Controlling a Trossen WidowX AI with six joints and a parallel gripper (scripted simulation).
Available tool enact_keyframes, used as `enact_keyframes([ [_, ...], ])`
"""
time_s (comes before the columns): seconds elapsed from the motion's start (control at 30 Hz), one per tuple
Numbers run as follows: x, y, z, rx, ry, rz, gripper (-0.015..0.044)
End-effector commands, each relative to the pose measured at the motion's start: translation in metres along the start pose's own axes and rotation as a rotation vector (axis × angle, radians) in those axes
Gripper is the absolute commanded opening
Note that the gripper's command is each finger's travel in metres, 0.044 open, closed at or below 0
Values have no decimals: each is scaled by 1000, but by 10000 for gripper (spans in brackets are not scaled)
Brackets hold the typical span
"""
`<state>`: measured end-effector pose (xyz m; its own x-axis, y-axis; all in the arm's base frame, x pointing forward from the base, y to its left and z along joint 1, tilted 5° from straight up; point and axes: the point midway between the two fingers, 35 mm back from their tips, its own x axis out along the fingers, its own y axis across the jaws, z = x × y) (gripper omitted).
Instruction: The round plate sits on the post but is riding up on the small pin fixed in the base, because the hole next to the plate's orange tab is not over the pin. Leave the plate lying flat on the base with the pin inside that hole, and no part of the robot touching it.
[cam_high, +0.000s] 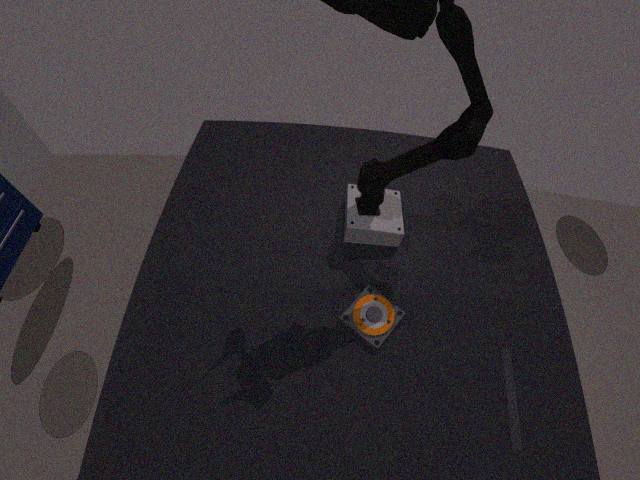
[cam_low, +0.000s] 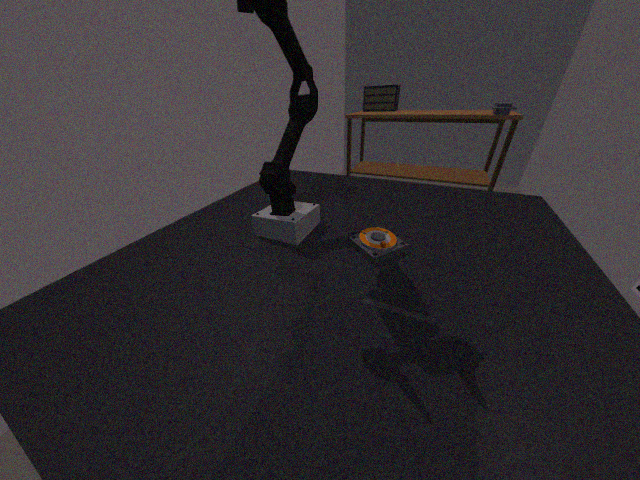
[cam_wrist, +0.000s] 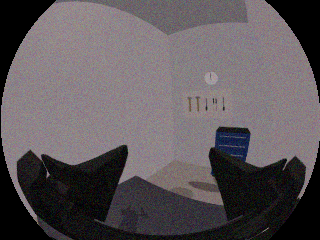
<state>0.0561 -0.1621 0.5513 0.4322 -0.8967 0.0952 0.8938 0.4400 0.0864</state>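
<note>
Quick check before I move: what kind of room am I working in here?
Probably a bare workshop or lab corner: plain walls, a wooden shelf unit at the back, a dark mat carrying the arm's mount and orange plate.
</note>
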Motion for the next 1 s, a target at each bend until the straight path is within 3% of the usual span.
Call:
enact_keyframes([
  [0.0, 2, -1, -1, 5, 6, 4, 374],
  [0.23, 79, -10, -70, 127, 254, 148, 190],
  [0.33, 93, -14, -85, 86, 283, 141, 111],
  [0.47, 138, 13, -153, 114, 501, 242, 6],
  [0.7, 166, 77, -256, 66, 813, 382, 0],
  [0.97, 145, 159, -368, -109, 1147, 533, 0],
])
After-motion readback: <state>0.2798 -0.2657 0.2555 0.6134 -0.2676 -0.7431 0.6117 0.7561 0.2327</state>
